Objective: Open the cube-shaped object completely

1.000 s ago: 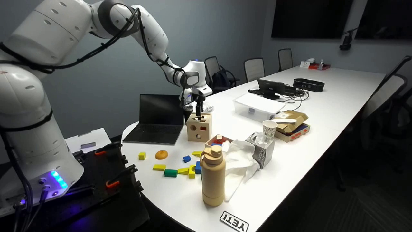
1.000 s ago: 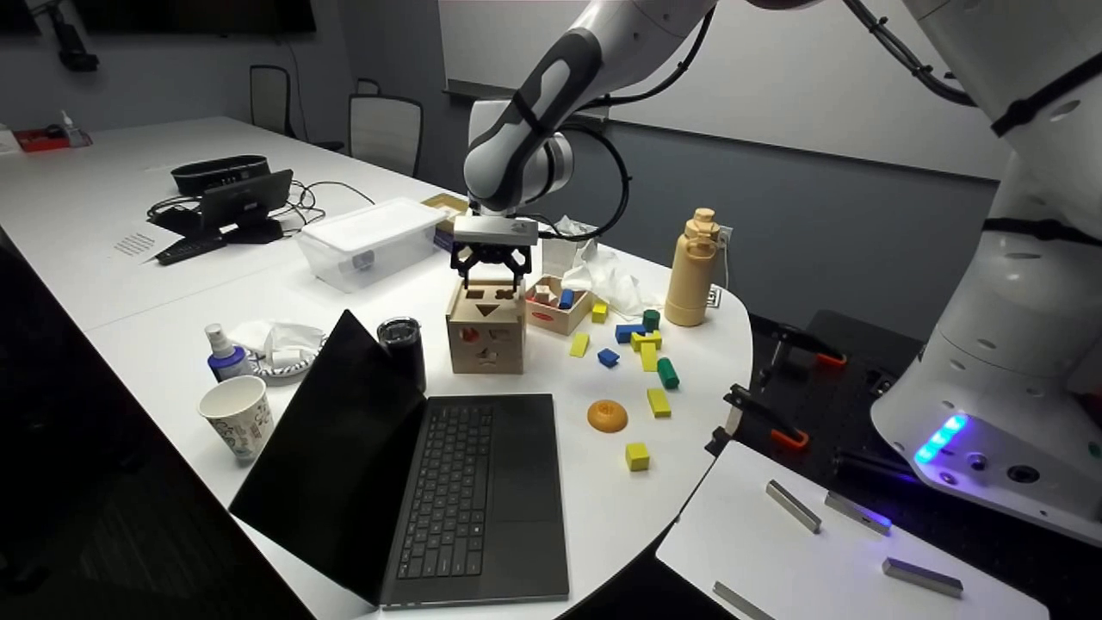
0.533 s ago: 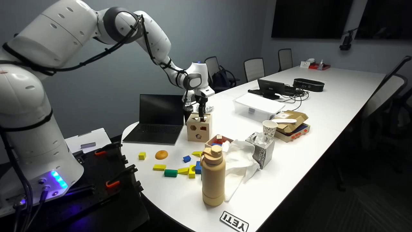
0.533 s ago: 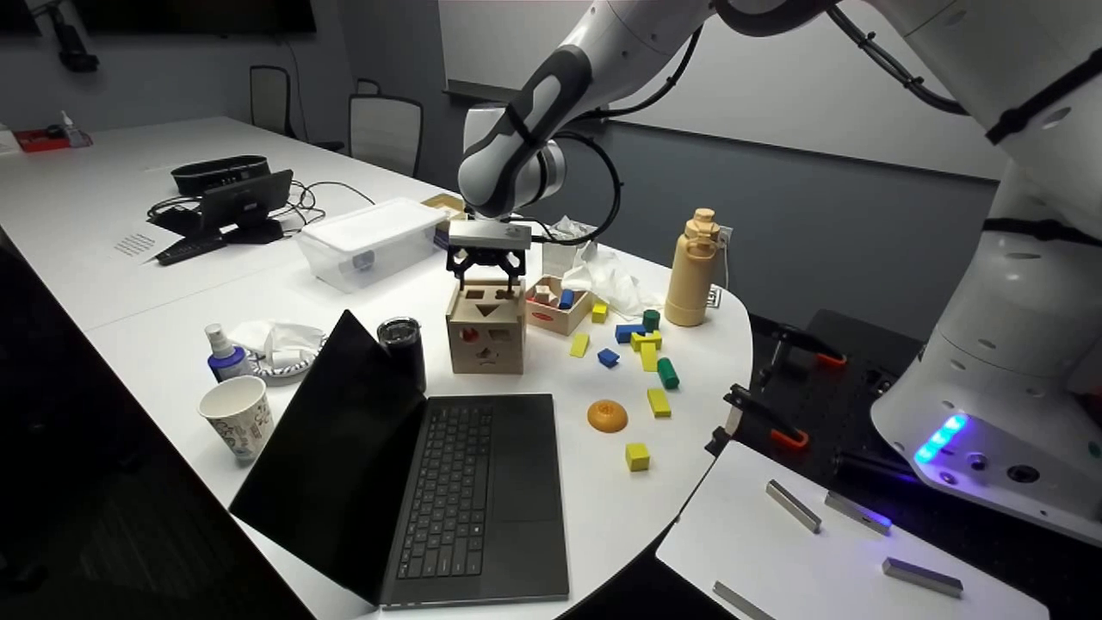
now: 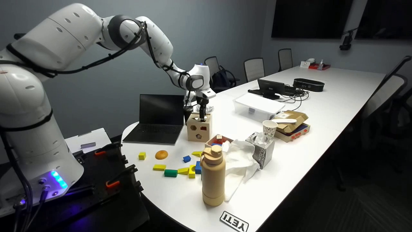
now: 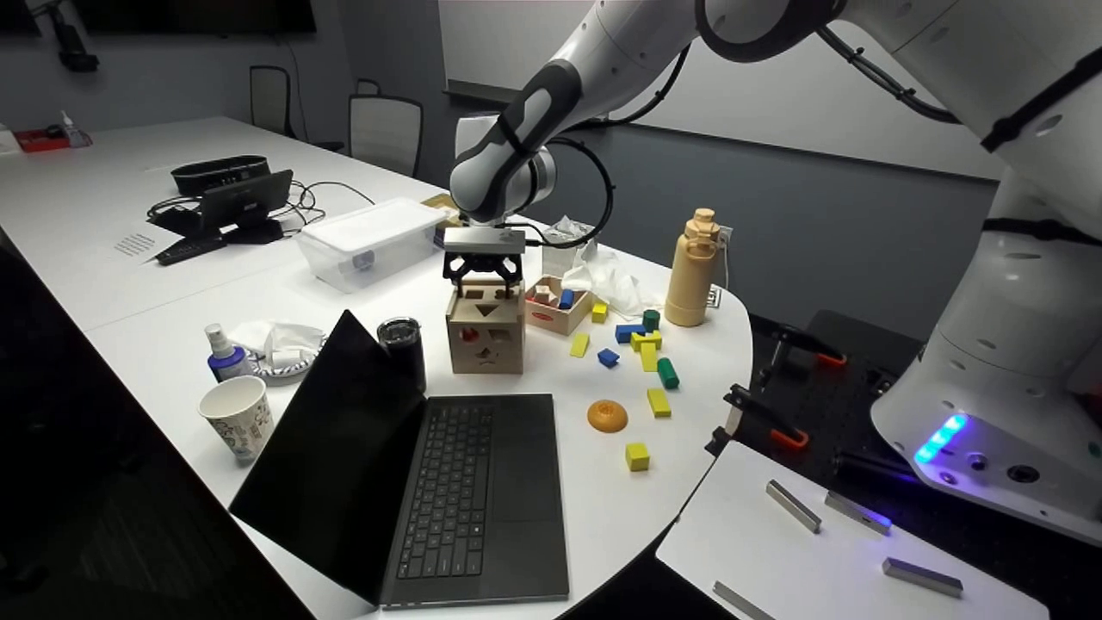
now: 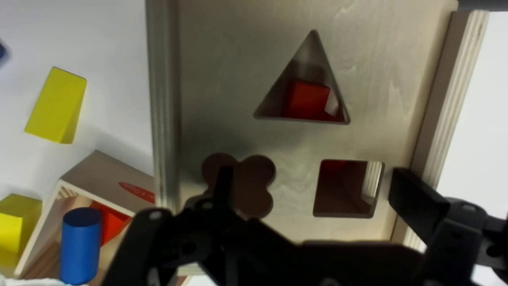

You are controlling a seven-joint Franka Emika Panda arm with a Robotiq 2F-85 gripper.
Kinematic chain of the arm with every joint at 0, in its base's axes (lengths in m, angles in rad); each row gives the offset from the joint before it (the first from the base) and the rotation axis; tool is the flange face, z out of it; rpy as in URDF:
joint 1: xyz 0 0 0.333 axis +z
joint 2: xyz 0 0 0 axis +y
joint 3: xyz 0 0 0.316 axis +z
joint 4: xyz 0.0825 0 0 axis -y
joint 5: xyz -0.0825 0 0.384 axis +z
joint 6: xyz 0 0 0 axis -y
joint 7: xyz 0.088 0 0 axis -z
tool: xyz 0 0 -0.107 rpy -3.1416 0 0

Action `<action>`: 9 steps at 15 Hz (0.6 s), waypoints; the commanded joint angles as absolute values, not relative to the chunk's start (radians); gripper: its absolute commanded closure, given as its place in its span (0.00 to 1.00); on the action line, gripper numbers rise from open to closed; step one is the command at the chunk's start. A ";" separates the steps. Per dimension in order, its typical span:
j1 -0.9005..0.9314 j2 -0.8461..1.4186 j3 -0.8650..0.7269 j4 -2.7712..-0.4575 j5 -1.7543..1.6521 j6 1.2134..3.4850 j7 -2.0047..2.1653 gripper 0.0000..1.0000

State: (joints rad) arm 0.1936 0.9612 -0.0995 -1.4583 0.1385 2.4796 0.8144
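The cube-shaped object is a light-wood box (image 5: 192, 133) with shaped holes, standing upright on the table; it also shows in an exterior view (image 6: 484, 346). Its top panel (image 7: 289, 143) lies flat between two raised side edges. In the wrist view a red block (image 7: 307, 99) shows inside through the triangular hole. My gripper (image 6: 484, 291) points down at the top and is open and empty, as the wrist view (image 7: 312, 174) shows. One finger is over the clover-shaped hole; the other is beside the square hole near the side edge. Whether the fingertips touch the panel or enter a hole is unclear.
An open laptop (image 6: 482, 499) and a black tumbler (image 6: 403, 349) stand close to the box. A small wooden tray (image 6: 551, 319) with blocks is beside it. Loose blocks, an orange dome (image 6: 607, 416) and a tan bottle (image 5: 213, 180) lie or stand nearer the robot base.
My gripper has moved down a little toward the box top and slightly sideways. It stays open. The box and its top panel have not visibly moved.
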 commanded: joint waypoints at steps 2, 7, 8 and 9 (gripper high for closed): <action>0.197 0.999 -0.093 -1.384 0.132 2.395 0.835 0.00; 0.179 1.000 -0.058 -1.369 0.150 2.338 0.810 0.00; 0.176 0.998 -0.048 -1.367 0.154 2.319 0.804 0.00; 0.173 0.996 -0.039 -1.366 0.158 2.303 0.799 0.00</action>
State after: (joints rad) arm 0.1878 0.9820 -0.0740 -1.3947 0.1405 2.3731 0.8128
